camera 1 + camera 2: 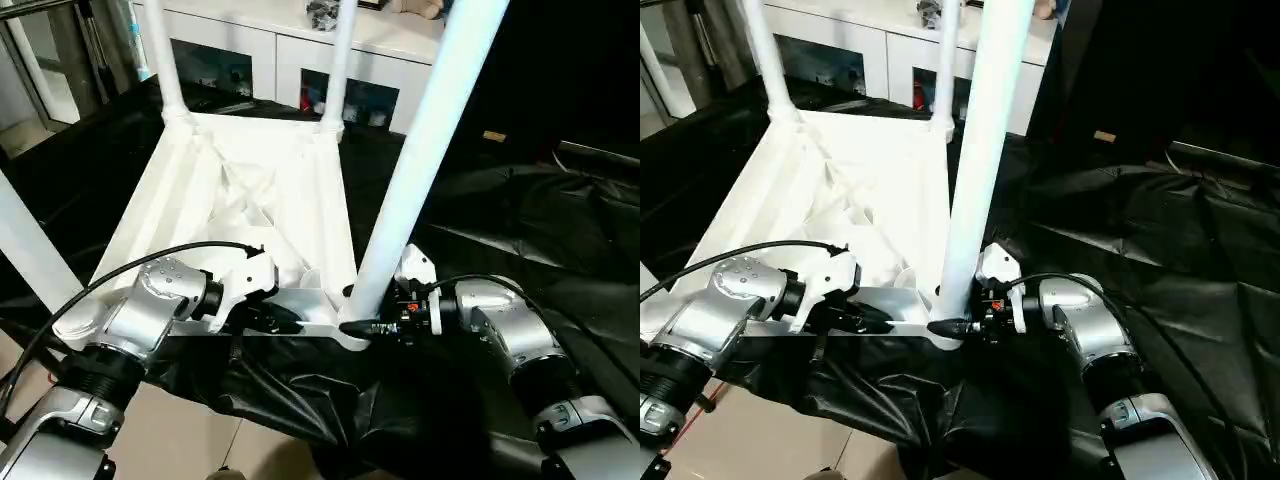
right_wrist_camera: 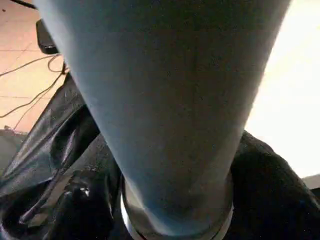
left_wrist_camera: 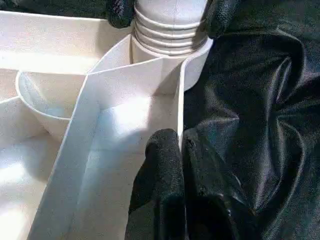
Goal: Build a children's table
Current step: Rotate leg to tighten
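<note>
Inverted tabletop (image 1: 250,190) on black-draped counter (image 1: 520,230), 4 legs upright in corner sockets. Right pincer (image 1: 372,325) clamps the near-right leg (image 1: 420,150) at its base, probably seating it; left pincer (image 3: 170,195) pinches the tabletop's near rim.

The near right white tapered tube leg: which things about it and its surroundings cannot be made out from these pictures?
- The near right white tapered tube leg: its top end is cut off by the left eye view's upper edge.
- The white plastic corner socket: in the left wrist view its inside is hidden by the leg's ribbed base, so how fully it is seated cannot be told.
- The right gripper: the leg partly hides its fingers.
</note>
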